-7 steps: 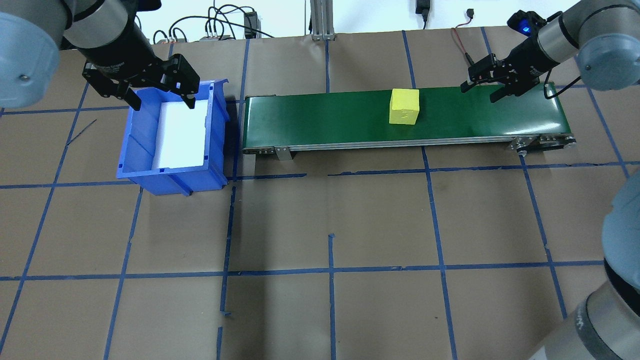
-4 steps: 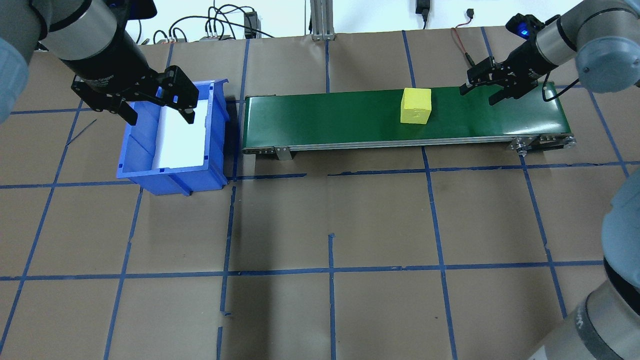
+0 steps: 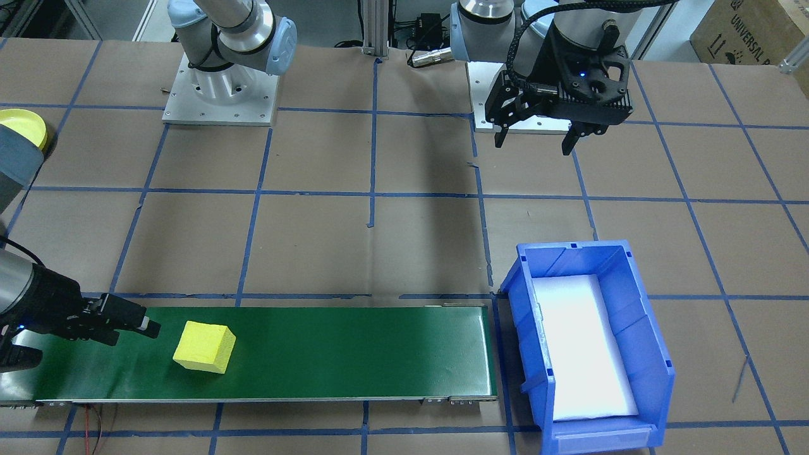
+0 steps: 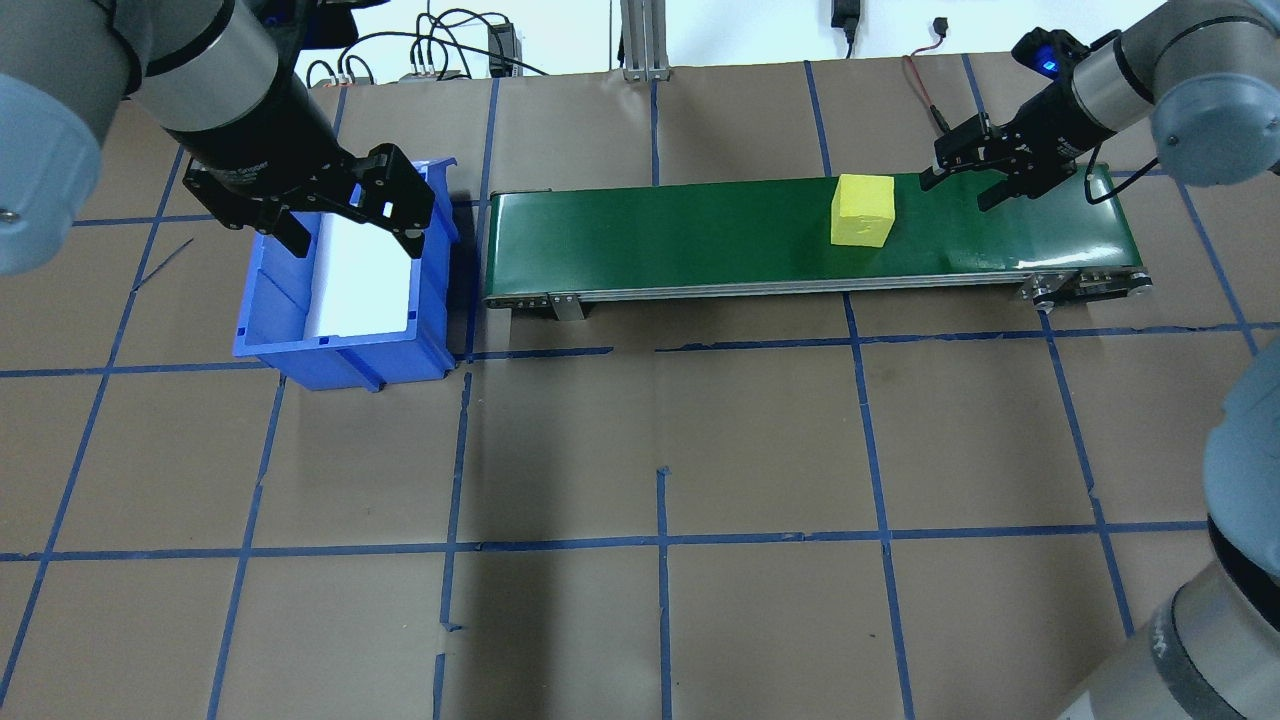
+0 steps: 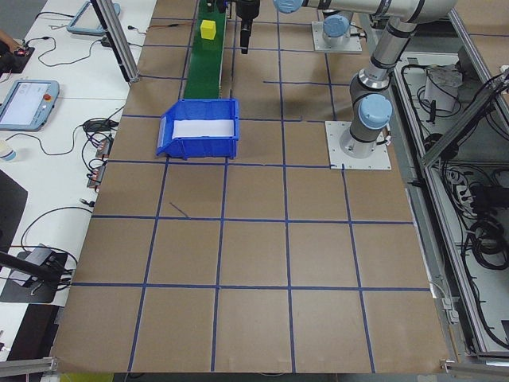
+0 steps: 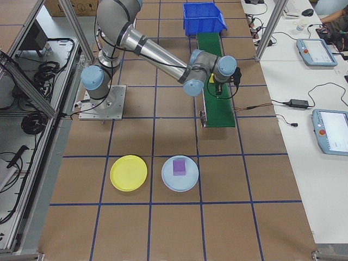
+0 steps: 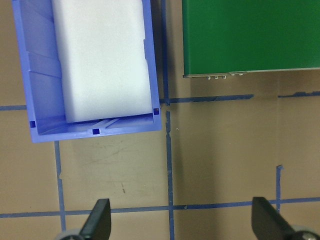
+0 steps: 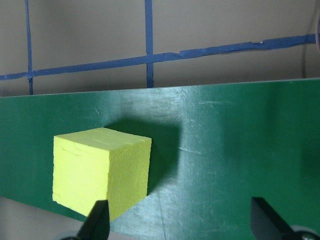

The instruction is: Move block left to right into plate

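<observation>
Counting one yellow block [image 4: 864, 210] on one green belt [image 4: 700, 235], one yellow plate [image 6: 128, 173]; my right gripper [image 4: 968, 178] and left gripper [image 4: 350, 215], both spread, hold nothing; blue bin [image 4: 345, 290] at the belt's nine o'clock.

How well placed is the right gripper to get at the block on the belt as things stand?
Probably well placed. The right gripper is open over the belt, with bare belt between it and the block. In its wrist view the block sits toward one finger, so it may need to shift sideways.

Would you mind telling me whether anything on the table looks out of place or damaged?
Nothing stands out. The yellow block sits upright on the green conveyor, short of the open right end effector, and the blue bin stands level.
</observation>
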